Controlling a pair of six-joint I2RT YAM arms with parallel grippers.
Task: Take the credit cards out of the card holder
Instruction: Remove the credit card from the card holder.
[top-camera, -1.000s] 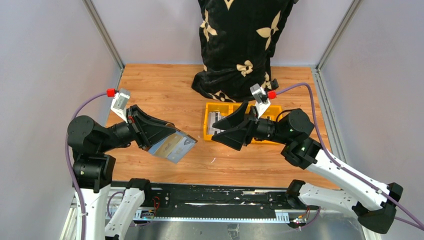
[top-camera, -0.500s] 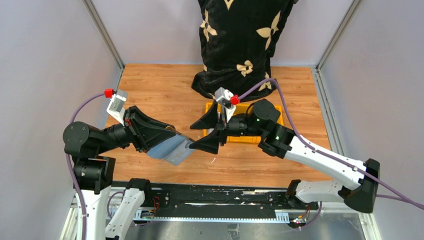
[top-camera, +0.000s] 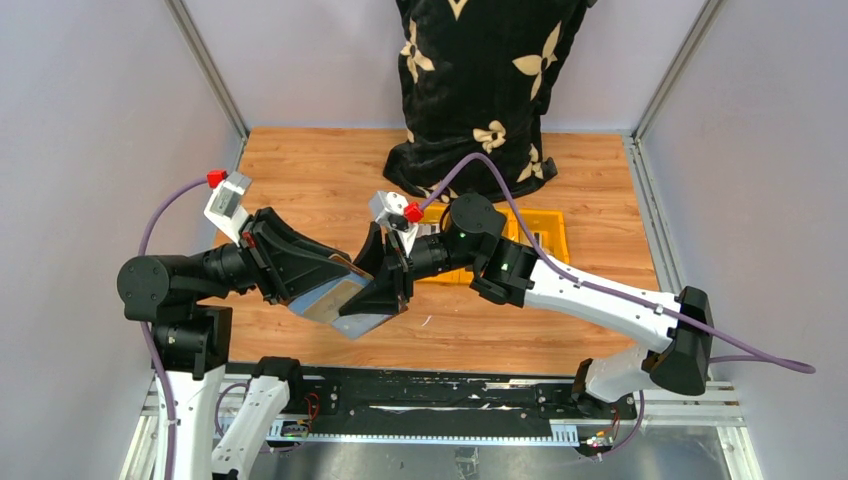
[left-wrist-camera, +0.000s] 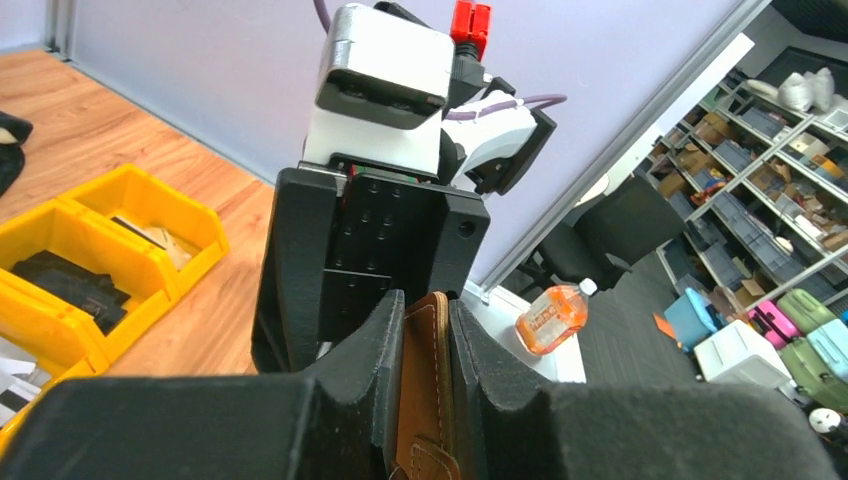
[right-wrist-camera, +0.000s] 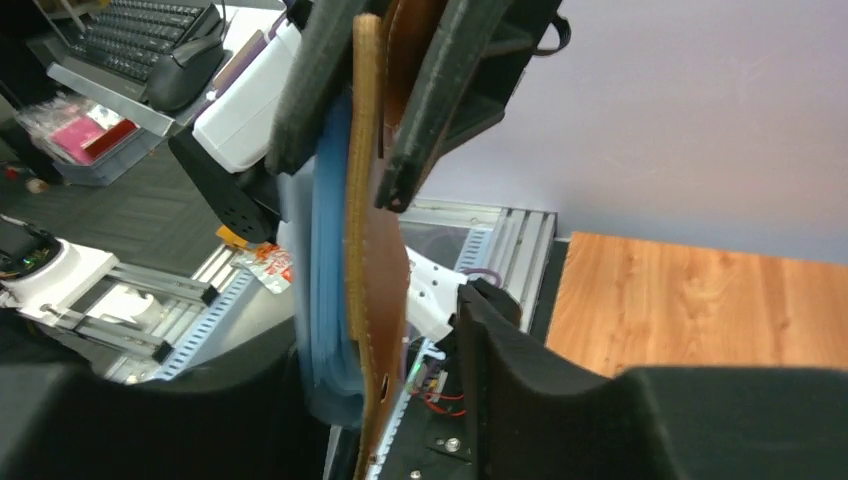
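My left gripper (top-camera: 335, 282) is shut on the card holder (top-camera: 350, 300), a brown leather wallet whose shiny grey side faces up, held above the table's near-left part. In the left wrist view its stitched brown edge (left-wrist-camera: 430, 380) is pinched between my fingers. My right gripper (top-camera: 385, 288) stands open at the holder's free end, jaws on either side of it. In the right wrist view the holder (right-wrist-camera: 375, 270) hangs edge-on between those jaws. Pale blue-grey credit cards (right-wrist-camera: 328, 260) lie layered against its left side. The right finger (right-wrist-camera: 520, 370) is apart from the leather.
Yellow bins (top-camera: 535, 235) with dark and grey items sit behind the right arm at mid-table. A black cloth bag with tan flowers (top-camera: 480, 90) stands at the back. Grey walls close both sides of the wooden table (top-camera: 310, 170).
The right arm swung left from over the yellow bins to the held holder, and its jaws now straddle it. The left arm kept its grip and shifted slightly.
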